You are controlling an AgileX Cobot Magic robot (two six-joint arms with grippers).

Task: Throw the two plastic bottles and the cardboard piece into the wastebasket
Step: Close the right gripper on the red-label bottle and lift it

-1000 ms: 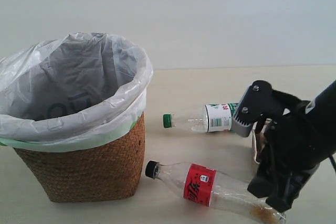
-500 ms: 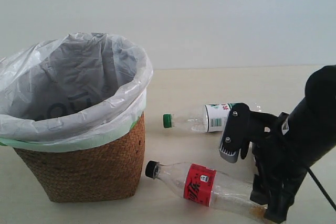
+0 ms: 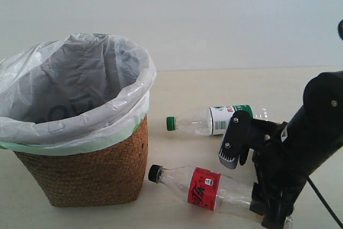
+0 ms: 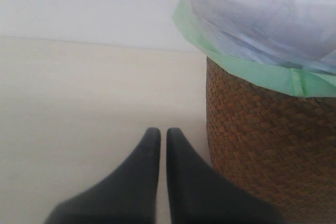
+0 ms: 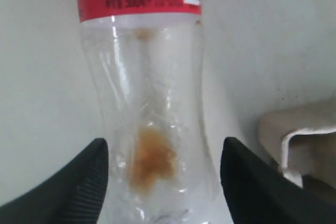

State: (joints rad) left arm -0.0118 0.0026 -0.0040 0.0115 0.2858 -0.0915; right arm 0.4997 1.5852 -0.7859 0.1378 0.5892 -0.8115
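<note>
The wastebasket [image 3: 86, 172], brown wicker with a white bag over its rim, stands at the left. The green-capped bottle [image 3: 206, 120] lies to its right, and the red-label bottle [image 3: 203, 187] with a black cap lies nearer the front. My right gripper [image 3: 272, 217] is down over that bottle's base end. In the right wrist view it [image 5: 165, 153] is open, its fingers either side of the clear body [image 5: 149, 93]. The cardboard piece [image 5: 294, 132] lies beside it, hidden behind the arm in the exterior view. My left gripper [image 4: 158, 132] is shut and empty, low beside the wastebasket [image 4: 262, 150].
The beige table [image 3: 214, 87] runs back to a plain pale wall. The right arm's black links [image 3: 300, 143] stand over the front right corner, between the two bottles' base ends.
The right arm has swung down and leftward, bringing its open gripper onto the red-label bottle's base end. Both bottles and the wastebasket have stayed put.
</note>
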